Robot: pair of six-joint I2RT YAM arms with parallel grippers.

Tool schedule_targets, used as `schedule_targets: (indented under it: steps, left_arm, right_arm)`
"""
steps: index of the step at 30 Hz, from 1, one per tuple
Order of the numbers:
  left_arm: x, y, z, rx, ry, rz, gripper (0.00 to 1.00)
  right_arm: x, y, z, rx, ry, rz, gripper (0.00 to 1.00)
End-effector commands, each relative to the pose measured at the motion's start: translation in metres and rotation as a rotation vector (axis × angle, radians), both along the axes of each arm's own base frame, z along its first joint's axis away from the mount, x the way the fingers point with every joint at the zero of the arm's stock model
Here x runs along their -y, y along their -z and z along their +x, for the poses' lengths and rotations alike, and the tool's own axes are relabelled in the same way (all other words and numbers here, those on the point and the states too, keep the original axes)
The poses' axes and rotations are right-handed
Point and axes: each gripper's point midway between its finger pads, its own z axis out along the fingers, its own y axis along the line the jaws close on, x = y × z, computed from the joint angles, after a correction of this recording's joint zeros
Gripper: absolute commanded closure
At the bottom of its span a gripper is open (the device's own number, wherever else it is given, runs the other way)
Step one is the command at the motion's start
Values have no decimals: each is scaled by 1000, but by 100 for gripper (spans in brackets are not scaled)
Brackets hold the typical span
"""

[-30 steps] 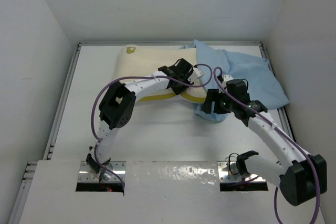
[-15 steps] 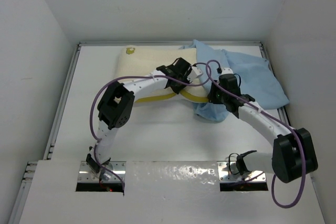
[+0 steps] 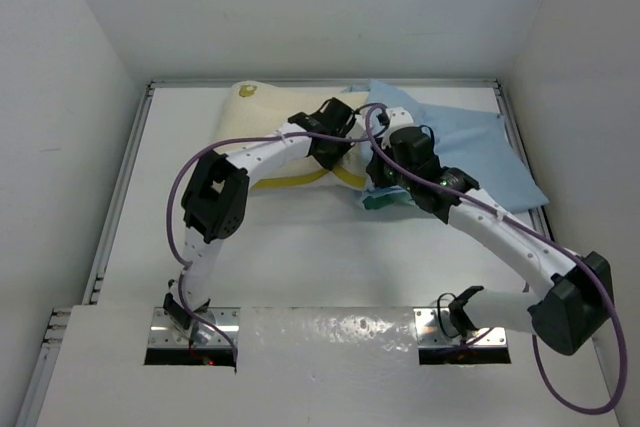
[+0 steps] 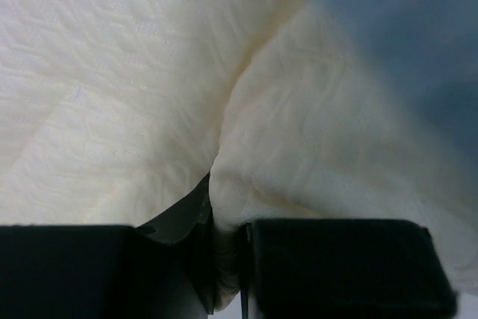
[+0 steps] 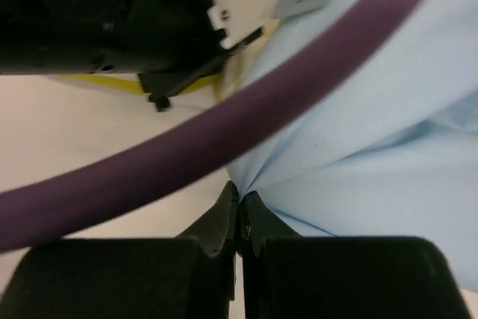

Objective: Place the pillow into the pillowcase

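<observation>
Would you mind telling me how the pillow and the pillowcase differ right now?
The pillow is cream-white with a yellow side band; the pillowcase is light blue. The pillow is thick and textured; the pillowcase is thin, crumpled cloth. The left gripper pinches the pillow; the right gripper pinches the pillowcase. Both are soft, and they touch.

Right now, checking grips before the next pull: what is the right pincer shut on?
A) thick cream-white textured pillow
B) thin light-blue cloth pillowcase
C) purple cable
B: the right pincer is closed on a fold of the thin light-blue cloth pillowcase.
</observation>
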Motion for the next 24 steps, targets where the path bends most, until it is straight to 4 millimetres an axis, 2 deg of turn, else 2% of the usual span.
schedule_targets:
  steps: [1,4,5,7,8,9,10,11,13,14,15,16,17,18,19,20,21,22,23,24]
  left_arm:
    - [8,-25,17,39,-33,-75,100]
    - [13,-34,20,42,-47,-88,100]
    - [7,-30,25,51,-68,-58,100]
    - [6,-33,28,42,-78,-72,100]
    - [17,-36,21,5,-48,-133,100]
    - [25,-43,19,-5,-28,-176,100]
    - [35,-50,17,-10,-8,-226,100]
    - [50,-59,7,-55,29,-303,100]
    - [68,-89,-4,-74,94,-405,100]
    - [81,-113,-20,-101,176,-487,100]
    - [86,-123,-32,-113,229,-517,100]
    - [85,-132,-41,-111,290,-525,100]
    - [85,-148,-55,-113,349,-556,90]
    - [80,-144,-62,-124,368,-537,74]
    - [68,-134,-70,-141,407,-477,59]
    - [55,-121,-71,-152,388,-418,37]
    - [44,-112,-70,-162,369,-380,30]
    - [32,-101,-73,-186,363,-344,28]
    - [22,-101,-74,-195,357,-343,17]
    - [4,-90,-72,-223,326,-333,15]
  right_arm:
    - [-42,-1,-7,-34,-110,176,100]
    - [-63,-12,-1,-48,-139,245,100]
    - [-56,-7,-4,-74,-127,194,100]
    - [-52,-13,-2,-37,-113,191,100]
    - [-60,-30,6,42,-138,238,100]
    - [-63,-34,10,75,-146,255,100]
    - [-79,-39,9,80,-217,302,100]
    - [-87,-39,8,56,-231,343,100]
    - [-102,-29,5,27,-274,413,100]
    - [-100,-20,4,-4,-245,442,100]
    - [-83,8,4,-53,-181,444,100]
    - [-73,16,7,-90,-110,505,100]
    - [-63,24,7,-122,-72,543,99]
    - [-40,45,9,-159,-1,554,88]
    - [-34,55,4,-187,-2,519,57]
    - [-28,52,9,-170,3,466,44]
    - [-22,58,7,-186,-2,396,35]
    - [-12,73,-7,-253,-23,292,28]
    - [-9,73,-9,-263,-34,257,12]
    - [-6,60,-5,-230,-41,234,6]
